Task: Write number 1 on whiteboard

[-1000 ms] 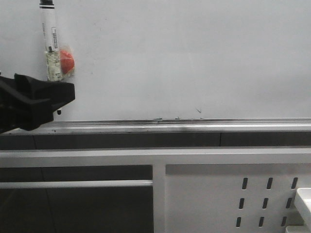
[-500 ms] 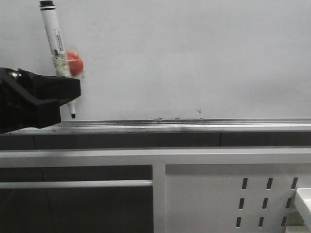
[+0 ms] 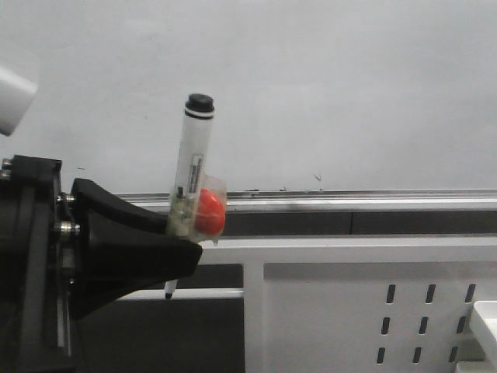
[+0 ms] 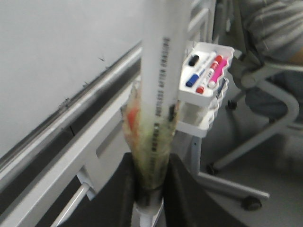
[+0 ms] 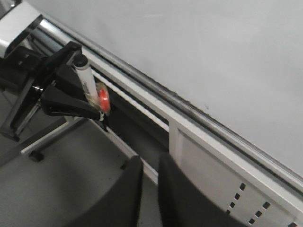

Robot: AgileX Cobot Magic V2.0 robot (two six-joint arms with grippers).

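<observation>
The whiteboard (image 3: 326, 85) fills the upper part of the front view, with a silver rail (image 3: 349, 198) along its bottom edge. No number 1 stroke shows on it, only small black specks near the rail. My left gripper (image 3: 182, 252) is shut on a white marker (image 3: 192, 159) that has a red ball (image 3: 208, 211) taped to it. The marker is tilted, its tip (image 3: 168, 294) below the rail and off the board. The left wrist view shows the marker (image 4: 163, 71) between the fingers (image 4: 118, 198). My right gripper (image 5: 150, 189) is shut and empty, off the board (image 5: 189, 42).
A white perforated panel (image 3: 373, 311) stands below the rail on the right. A white tray corner (image 3: 488, 318) shows at the far right edge. A white holder with several coloured markers (image 4: 206, 75) hangs on the frame. A seated person and a wheeled chair (image 4: 274, 94) are beyond it.
My left gripper has moved right and down with the marker. The marker's tip has dropped from the board's lower edge to below the rail.
</observation>
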